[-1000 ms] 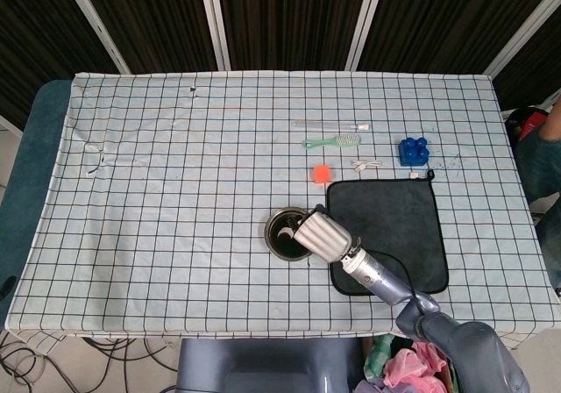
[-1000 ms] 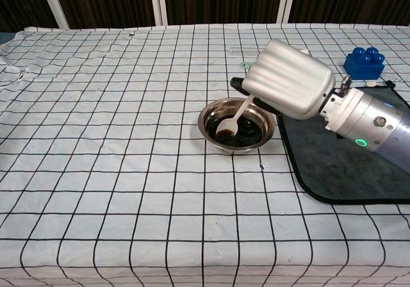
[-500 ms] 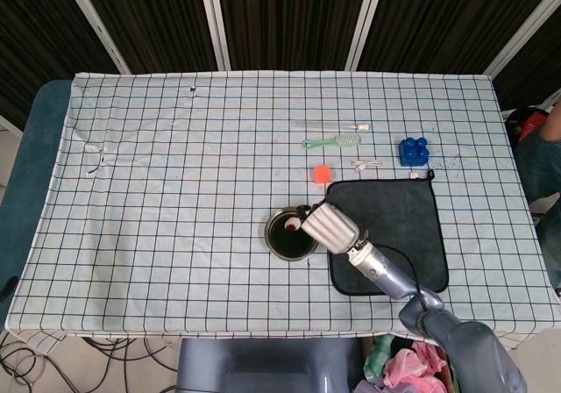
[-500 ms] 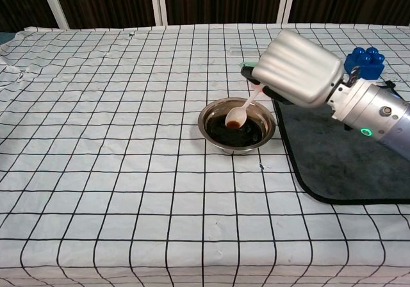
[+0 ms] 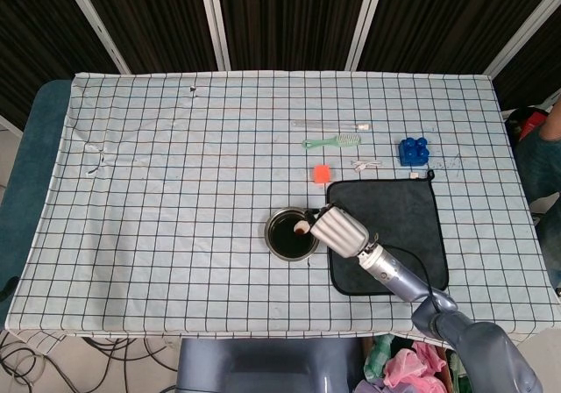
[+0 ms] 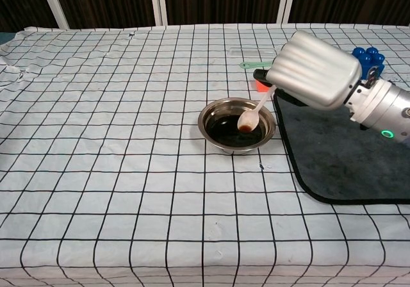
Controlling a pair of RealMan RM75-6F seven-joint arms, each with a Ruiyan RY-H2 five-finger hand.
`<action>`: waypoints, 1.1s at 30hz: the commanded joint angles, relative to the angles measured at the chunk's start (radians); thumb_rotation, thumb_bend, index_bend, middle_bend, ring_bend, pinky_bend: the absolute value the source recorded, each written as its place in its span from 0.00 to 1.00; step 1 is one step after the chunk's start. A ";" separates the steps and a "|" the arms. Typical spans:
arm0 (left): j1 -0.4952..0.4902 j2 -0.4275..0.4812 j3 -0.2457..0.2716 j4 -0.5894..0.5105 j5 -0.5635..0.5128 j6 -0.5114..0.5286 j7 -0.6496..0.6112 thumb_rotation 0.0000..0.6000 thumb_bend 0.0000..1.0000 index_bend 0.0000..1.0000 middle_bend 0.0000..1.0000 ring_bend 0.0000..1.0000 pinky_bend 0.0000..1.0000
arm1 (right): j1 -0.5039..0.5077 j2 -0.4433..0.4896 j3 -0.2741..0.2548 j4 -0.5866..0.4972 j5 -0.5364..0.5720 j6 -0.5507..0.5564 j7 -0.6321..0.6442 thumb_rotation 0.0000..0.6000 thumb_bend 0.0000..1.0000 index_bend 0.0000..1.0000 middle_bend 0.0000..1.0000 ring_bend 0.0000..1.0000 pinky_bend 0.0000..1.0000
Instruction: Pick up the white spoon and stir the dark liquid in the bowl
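Note:
A small metal bowl (image 6: 211, 111) (image 5: 273, 235) of dark liquid (image 6: 225, 129) sits near the table's middle, just left of a dark cloth. My right hand (image 6: 315, 71) (image 5: 340, 230) hovers over the bowl's right rim and holds the white spoon (image 6: 252, 114) (image 5: 302, 228) by its handle. The spoon slants down to the left, its stained head over the right part of the liquid, just above or at the surface. The fingers are hidden under the back of the hand. My left hand shows in neither view.
A dark cloth mat (image 5: 399, 226) (image 6: 333, 165) lies right of the bowl. Behind it are an orange block (image 5: 321, 174), a green brush (image 5: 331, 140), a blue toy brick (image 5: 414, 151) (image 6: 368, 57) and small white bits (image 5: 366, 163). A checked cloth (image 5: 175, 165) covers the table.
My right hand has moved right and back, carrying the spoon from the bowl's left part, where its head sat in the liquid, to the right part and lifting it somewhat.

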State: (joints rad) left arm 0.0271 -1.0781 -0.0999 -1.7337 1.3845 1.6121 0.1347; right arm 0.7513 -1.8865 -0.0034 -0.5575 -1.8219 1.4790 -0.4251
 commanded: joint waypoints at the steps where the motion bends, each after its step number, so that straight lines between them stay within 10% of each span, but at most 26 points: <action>1: 0.000 0.000 0.000 0.000 0.000 0.001 0.001 1.00 0.19 0.08 0.01 0.00 0.00 | -0.008 0.013 -0.011 -0.016 -0.004 0.006 -0.006 1.00 0.39 0.68 0.90 1.00 1.00; 33: 0.006 0.005 0.000 -0.002 0.008 0.010 -0.011 1.00 0.19 0.08 0.01 0.00 0.00 | -0.030 0.085 -0.032 -0.310 -0.040 -0.008 -0.107 1.00 0.39 0.69 0.90 1.00 1.00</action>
State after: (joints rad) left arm 0.0320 -1.0743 -0.0997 -1.7356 1.3922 1.6212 0.1258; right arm 0.7188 -1.7981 -0.0389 -0.8653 -1.8637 1.4745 -0.5310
